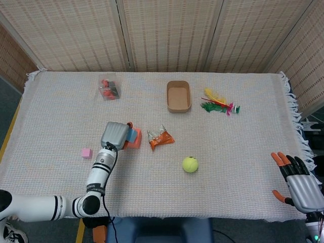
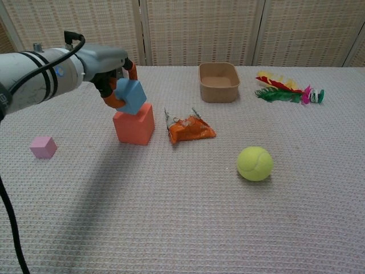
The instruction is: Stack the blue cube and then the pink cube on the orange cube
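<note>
Bright, even light — soft shadows, no glare — both views sharp.

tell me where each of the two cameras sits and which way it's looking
Head view: sits high, looking steeply down on the whole table; shows the left hand with its arm, holding the blue cube, and the right hand at the near right corner.
Chest view: sits low at the near edge, looking down at a slant across the table toward the screens; shows only the left hand and forearm.
Shared: the left hand holding the blue cube over the orange cube, pink cube, tennis ball.
</note>
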You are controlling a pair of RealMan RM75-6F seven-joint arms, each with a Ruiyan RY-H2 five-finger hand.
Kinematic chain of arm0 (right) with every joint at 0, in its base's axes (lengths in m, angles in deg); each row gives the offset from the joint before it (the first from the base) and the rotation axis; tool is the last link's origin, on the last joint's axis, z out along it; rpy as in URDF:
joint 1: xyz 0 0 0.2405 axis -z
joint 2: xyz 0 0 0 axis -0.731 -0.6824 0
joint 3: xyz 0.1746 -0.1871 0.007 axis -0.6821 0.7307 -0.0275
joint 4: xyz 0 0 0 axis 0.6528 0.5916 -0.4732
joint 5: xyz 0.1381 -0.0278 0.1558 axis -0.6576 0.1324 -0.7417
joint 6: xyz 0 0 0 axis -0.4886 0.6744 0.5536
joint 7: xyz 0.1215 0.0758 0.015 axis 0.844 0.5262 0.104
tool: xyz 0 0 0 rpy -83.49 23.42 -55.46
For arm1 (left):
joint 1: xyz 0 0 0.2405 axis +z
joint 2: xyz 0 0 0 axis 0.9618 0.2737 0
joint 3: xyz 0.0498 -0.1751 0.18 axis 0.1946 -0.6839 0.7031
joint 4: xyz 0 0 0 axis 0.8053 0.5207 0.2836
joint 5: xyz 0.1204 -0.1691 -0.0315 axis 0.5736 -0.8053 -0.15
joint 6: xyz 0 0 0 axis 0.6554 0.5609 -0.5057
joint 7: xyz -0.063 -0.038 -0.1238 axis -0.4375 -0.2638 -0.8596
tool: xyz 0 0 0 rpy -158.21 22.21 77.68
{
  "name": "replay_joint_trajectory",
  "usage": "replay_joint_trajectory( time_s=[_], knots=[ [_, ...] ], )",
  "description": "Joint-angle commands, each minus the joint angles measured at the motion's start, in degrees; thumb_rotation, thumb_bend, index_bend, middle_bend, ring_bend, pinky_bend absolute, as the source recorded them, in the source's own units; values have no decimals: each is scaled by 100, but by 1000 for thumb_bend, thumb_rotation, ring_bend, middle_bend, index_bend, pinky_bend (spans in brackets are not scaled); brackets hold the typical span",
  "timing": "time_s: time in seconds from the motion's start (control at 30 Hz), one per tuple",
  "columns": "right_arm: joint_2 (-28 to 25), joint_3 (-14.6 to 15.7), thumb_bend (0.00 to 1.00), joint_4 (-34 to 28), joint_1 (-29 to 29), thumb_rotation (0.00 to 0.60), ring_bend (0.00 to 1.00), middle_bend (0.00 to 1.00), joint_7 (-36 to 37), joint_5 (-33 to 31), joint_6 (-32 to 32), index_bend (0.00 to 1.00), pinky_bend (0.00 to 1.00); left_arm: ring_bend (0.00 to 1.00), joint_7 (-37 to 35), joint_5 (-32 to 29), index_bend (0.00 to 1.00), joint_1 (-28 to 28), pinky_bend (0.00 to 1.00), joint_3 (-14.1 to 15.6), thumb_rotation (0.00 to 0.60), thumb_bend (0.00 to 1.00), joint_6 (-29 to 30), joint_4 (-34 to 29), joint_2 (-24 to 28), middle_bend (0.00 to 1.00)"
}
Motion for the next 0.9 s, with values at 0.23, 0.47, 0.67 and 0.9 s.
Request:
replay_joint_trajectory(
  time_s=[0.23, 0.47, 0.67, 0.9],
  knots=[
    [-13, -11, 107, -2, -12, 600, 0, 0, 22, -35, 21, 0, 0, 1000, 207, -322, 671, -259, 1000, 1, 600, 371, 50, 279, -200, 1000],
    [-33, -32, 107, -2, 3, 600, 0, 0, 62, -74, -15, 0, 0, 1000, 210, -444, 670, -319, 1000, 56, 600, 371, -8, 373, -208, 1000],
    [-41, -37, 107, 4, 16, 600, 0, 0, 85, -68, -49, 0, 0, 1000, 147, -473, 656, -355, 1000, 89, 600, 371, -55, 445, -253, 1000],
    [-44, -37, 107, 8, 15, 600, 0, 0, 96, -60, -53, 0, 0, 1000, 154, -495, 624, -420, 1000, 138, 600, 371, -93, 487, -270, 1000]
  ],
)
